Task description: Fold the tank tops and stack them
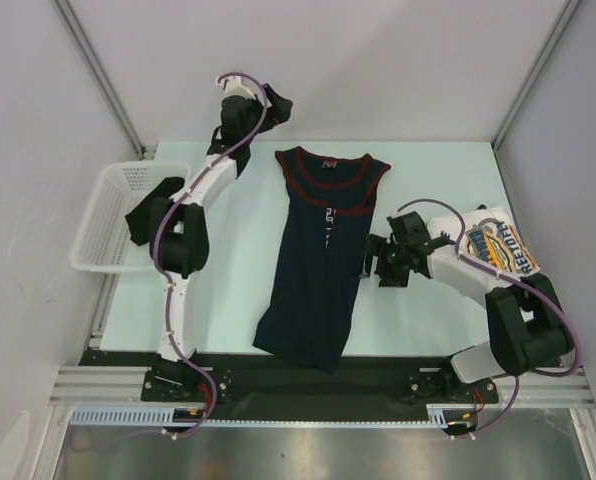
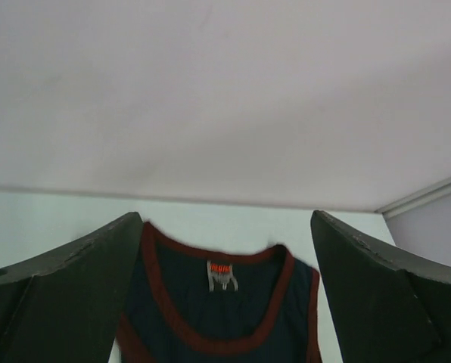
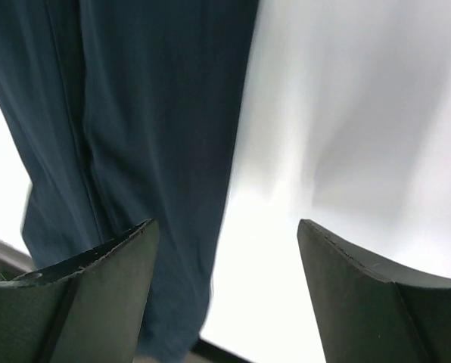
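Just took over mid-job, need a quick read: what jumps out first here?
The navy tank top lies spread flat down the middle of the table, neckline at the far end. The white tank top sits folded at the right, and a white basket stands at the left. The left gripper hangs open beyond the neckline; the right gripper is open beside the navy top's right edge.

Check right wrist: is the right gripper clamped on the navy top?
No, the right gripper is open, jaws empty; the navy top lies beyond.
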Action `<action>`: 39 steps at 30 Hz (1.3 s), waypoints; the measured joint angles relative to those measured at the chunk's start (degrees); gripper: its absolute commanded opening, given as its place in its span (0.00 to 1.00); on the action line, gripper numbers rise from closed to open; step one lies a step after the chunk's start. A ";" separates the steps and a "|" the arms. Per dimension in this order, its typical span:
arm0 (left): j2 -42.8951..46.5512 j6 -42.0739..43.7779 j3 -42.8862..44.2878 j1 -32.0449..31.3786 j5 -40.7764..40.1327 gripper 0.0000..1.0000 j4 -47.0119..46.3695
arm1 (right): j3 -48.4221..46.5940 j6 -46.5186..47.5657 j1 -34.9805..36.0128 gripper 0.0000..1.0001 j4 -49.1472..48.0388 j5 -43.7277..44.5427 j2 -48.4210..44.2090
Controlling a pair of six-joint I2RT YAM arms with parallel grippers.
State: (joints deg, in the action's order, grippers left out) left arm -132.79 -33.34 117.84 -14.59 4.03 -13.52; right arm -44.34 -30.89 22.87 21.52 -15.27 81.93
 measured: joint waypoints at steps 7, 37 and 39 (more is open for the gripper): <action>14.71 -0.63 -21.14 -0.07 1.70 1.00 7.41 | -10.32 -0.52 -5.70 0.69 -4.17 -0.09 11.78; 57.51 -9.66 -94.66 -15.96 1.95 0.82 0.42 | -78.20 -1.62 -12.96 0.01 2.69 7.80 62.84; 59.45 -11.30 -96.89 -17.90 0.61 0.82 -1.03 | -84.00 -1.66 -13.31 0.02 3.87 7.15 66.29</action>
State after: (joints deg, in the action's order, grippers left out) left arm -73.34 -44.64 20.95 -32.49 4.64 -14.55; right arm -128.33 -32.56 9.56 25.39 -8.12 148.22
